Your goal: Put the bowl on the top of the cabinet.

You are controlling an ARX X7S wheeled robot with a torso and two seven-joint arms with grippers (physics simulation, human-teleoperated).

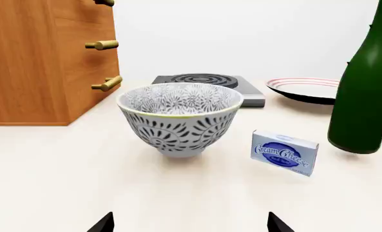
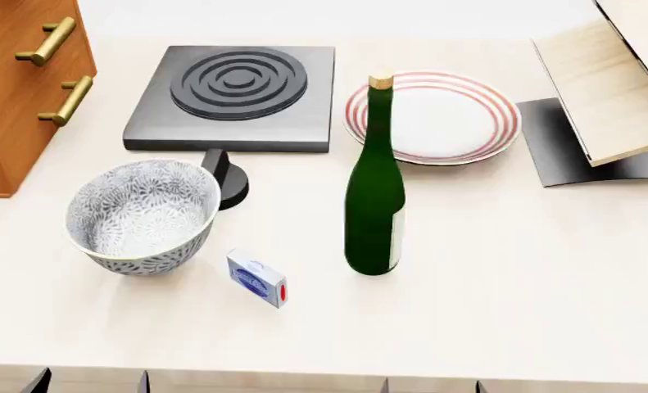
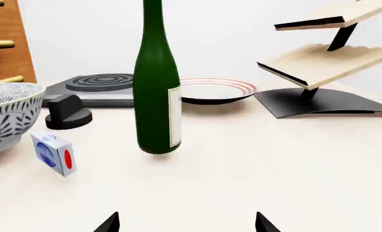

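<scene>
The bowl (image 2: 143, 214), white with a dark leaf pattern, stands upright on the pale table at the left; it also shows in the left wrist view (image 1: 179, 117) and at the edge of the right wrist view (image 3: 4, 116). The reddish-brown cabinet (image 2: 12, 106) with brass handles stands at the far left, beside the bowl (image 1: 42, 63). My left gripper (image 1: 189, 223) is open and empty, a short way in front of the bowl. My right gripper (image 3: 187, 223) is open and empty, in front of the green bottle. Only the fingertips (image 2: 42, 381) show at the head view's lower edge.
A green bottle (image 2: 375, 192) stands mid-table, a small cream cheese box (image 2: 257, 278) lies right of the bowl. A grey hotplate (image 2: 234, 97) with a black knob (image 2: 228, 176) sits behind the bowl. A red-ringed plate (image 2: 433, 116) and a pale wooden rack (image 2: 614, 82) are at the right.
</scene>
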